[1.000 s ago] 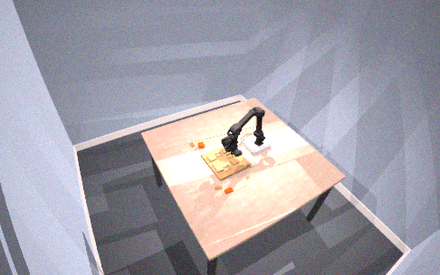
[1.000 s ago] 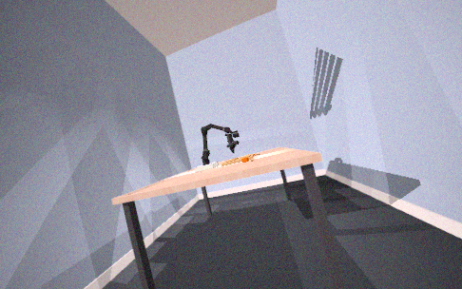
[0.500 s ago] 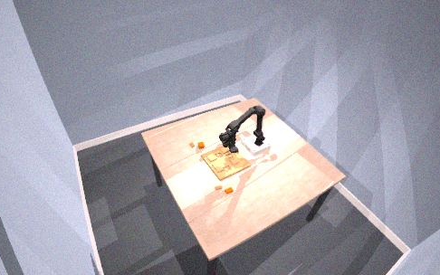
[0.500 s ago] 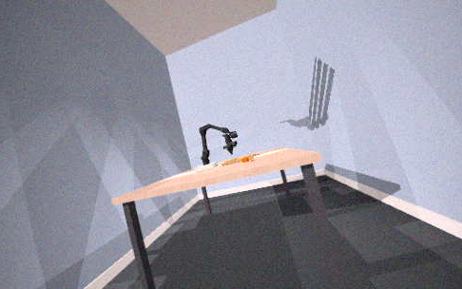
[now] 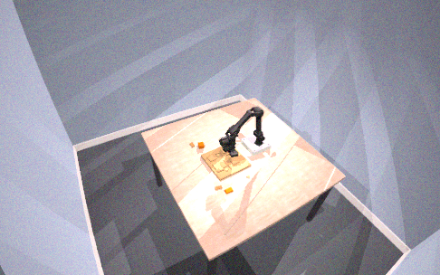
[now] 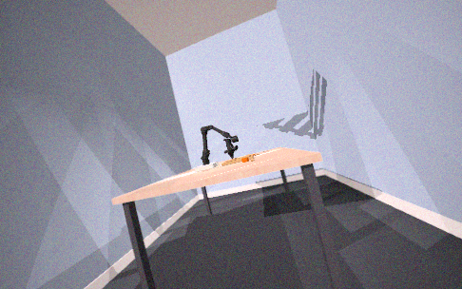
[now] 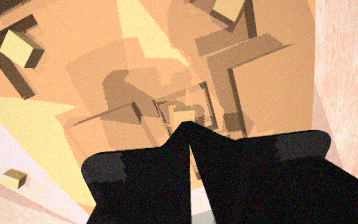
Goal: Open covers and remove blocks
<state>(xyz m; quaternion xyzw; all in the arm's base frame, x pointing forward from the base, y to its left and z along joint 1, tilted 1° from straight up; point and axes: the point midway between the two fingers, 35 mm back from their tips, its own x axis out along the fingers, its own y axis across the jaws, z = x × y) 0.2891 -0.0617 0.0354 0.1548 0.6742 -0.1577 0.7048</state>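
The table (image 5: 292, 181) (image 6: 221, 175) (image 7: 347, 65) stands between pale walls; the puzzle board (image 5: 222, 174) (image 6: 231, 163) (image 7: 280, 100) lies beneath the clenched, seemingly empty pincer (image 5: 234, 154) (image 6: 232, 157) (image 7: 186, 126).

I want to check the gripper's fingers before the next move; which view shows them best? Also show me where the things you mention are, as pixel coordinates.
The wrist view: the gripper (image 5: 234, 155) (image 6: 232, 158) (image 7: 186, 126) fills its lower part, fingertips meeting. The top and exterior views show it small and dark, fingers hard to separate.
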